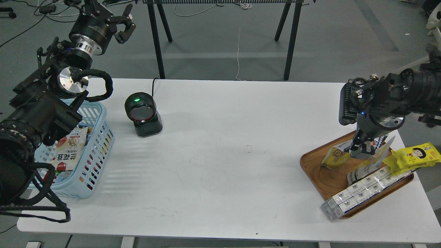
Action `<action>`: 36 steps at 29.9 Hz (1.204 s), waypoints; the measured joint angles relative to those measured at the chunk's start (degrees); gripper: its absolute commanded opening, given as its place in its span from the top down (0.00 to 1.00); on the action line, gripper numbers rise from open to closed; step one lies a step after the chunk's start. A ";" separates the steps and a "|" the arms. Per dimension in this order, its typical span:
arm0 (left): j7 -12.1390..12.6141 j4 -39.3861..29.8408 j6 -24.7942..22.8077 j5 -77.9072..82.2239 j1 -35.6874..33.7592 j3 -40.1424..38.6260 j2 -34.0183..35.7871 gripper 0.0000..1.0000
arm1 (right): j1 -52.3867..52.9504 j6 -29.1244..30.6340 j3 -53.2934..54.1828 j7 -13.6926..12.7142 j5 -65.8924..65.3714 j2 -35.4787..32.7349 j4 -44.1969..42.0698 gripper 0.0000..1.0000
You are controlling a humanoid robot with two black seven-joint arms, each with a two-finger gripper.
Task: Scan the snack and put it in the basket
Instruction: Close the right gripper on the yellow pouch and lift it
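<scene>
The snack (pixel 335 155), a small yellow pouch with a round nut picture, lies on the left part of the brown wooden tray (pixel 311 166) at the table's right. My right gripper (pixel 360 150) points down at the pouch's right end and touches or straddles it; its dark fingers cannot be told apart. My left gripper (pixel 124 23) is open and empty, held high beyond the table's back left corner. The light blue basket (pixel 101 138) stands at the table's left edge, partly hidden by my left arm, with a white bag and other packs inside.
A black barcode scanner (pixel 143 116) with a green light stands right of the basket. The tray also holds a bright yellow pack with a cartoon face (pixel 415 154), a white-backed pouch (pixel 370 164), a long clear box of white packs (pixel 361 193) and a mostly hidden blue packet (pixel 381 140).
</scene>
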 measured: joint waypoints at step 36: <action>-0.06 0.00 0.00 1.53 0.29 0.00 -0.79 0.00 | -3.99 0.10 0.09 0.00 -1.77 -0.47 -3.27 0.49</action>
